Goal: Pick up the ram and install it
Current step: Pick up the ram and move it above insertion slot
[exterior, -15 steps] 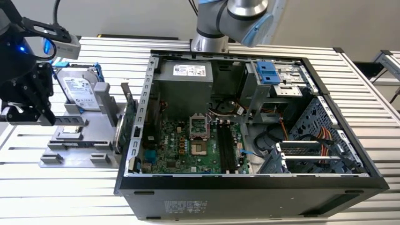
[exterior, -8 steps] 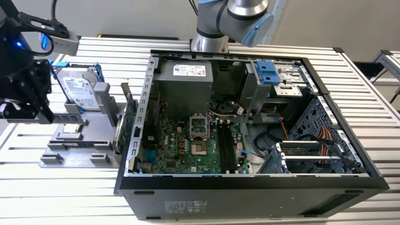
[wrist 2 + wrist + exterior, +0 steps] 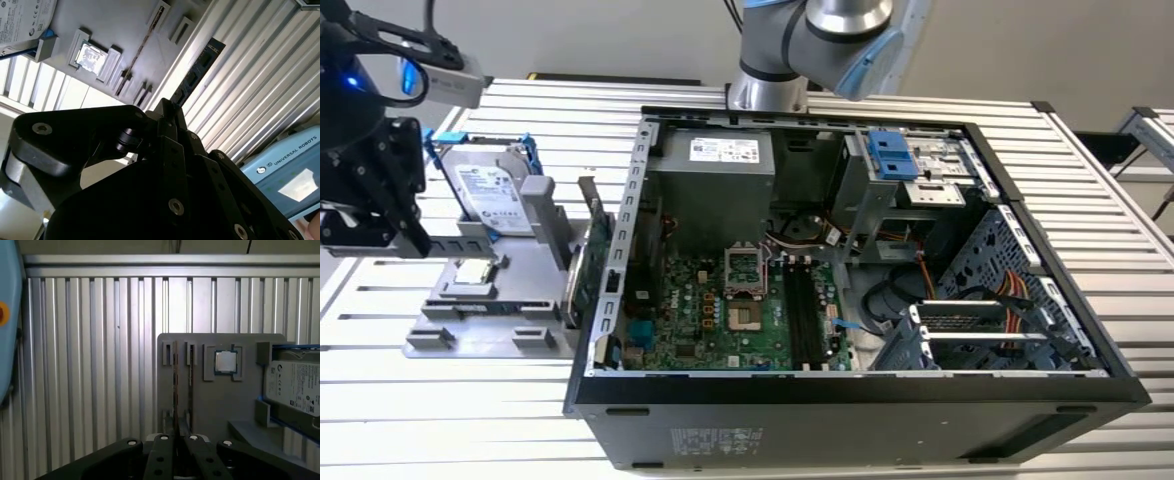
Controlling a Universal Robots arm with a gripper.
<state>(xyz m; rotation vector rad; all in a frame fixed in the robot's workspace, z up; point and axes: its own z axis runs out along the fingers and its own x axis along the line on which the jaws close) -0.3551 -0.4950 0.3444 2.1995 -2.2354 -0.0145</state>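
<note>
In the exterior view the pincer (image 3: 360,235) hung at the exterior view's left, above the bench (image 3: 454,400) and left of the grey holder (image 3: 480,322). The holder carried a hard drive (image 3: 494,195) and a CPU chip (image 3: 474,275). To the right stood the open computer case (image 3: 854,410), its left wall between the holder and the motherboard (image 3: 707,310). The 2 pairs of memory slots (image 3: 803,315) ran near to far, with cables (image 3: 803,236) bunched just beyond their far end.

In the second wrist view the pincer (image 3: 167,107) was clamped on the ram (image 3: 200,67), fingers drawn together on the thin board. The ram showed its broad face with a row of black chips. Its long axis ran roughly parallel to the holder's (image 3: 115,25) slots, and its free end reached out over the bench (image 3: 260,75) just beside the holder's edge. A second stick (image 3: 142,50) stood on edge in the slot nearest the CPU chip (image 3: 92,56). A blue casing (image 3: 292,170) lay close by.

In the first wrist view the ram (image 3: 175,395) appeared edge-on as 1 thin line rising from the closed pincer (image 3: 176,436), over the holder (image 3: 220,405). The second stick (image 3: 190,370) stood just beside it, then the CPU chip (image 3: 225,362) and hard drive (image 3: 295,385).
</note>
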